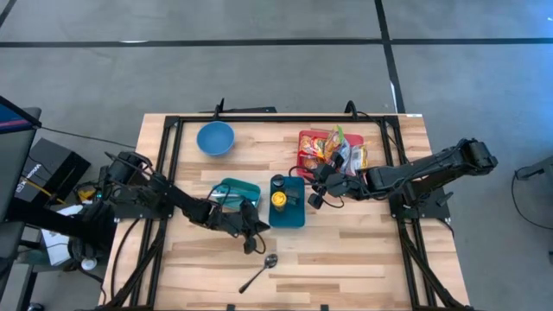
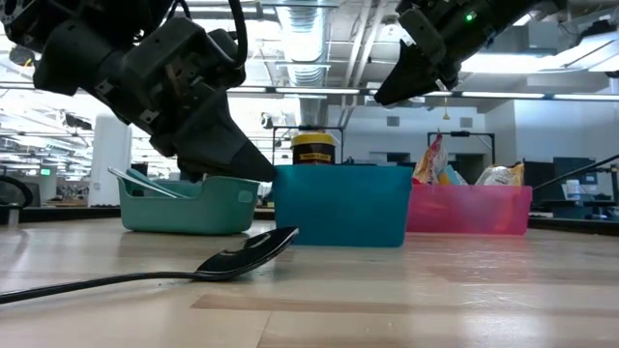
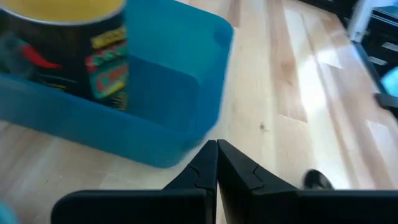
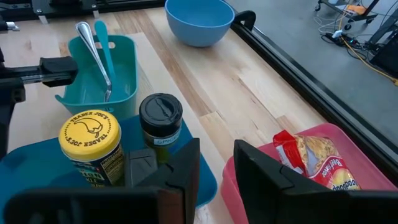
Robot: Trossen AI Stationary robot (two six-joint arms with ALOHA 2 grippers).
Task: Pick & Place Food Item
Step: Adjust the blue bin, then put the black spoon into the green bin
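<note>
Nearest the lower edge of the high view, a spoon (image 1: 259,272) lies on the wooden table (image 1: 363,250), bowl end toward the upper right, just below centre. Just above it, left of centre, the left gripper (image 1: 252,235) hangs over the table beside the lower left corner of the blue bin (image 1: 294,216), its jaws pressed together with nothing between them; the left wrist view shows the two dark fingers (image 3: 205,171) meeting at their tips over bare wood just beside the bin's corner. In the blue bin, at the frame's centre, stand a yellow-lidded jar (image 1: 278,199) and, just above it, a black-lidded jar (image 1: 277,181). Left of the bin, touching or nearly so, sits a teal bin (image 1: 238,192) holding utensils (image 4: 93,46). Right of the blue bin, the right gripper (image 1: 316,195) hovers between that bin and the pink bin (image 1: 304,138), its jaws narrowly parted and holding nothing that can be seen. The pink bin, in the upper right of centre, holds the food packets (image 1: 333,149), among them a red snack bag (image 4: 314,158) seen close by the right wrist camera. Farthest back, in the upper left of centre, a blue bowl (image 1: 215,137) stands alone near the table's rear rail.
</note>
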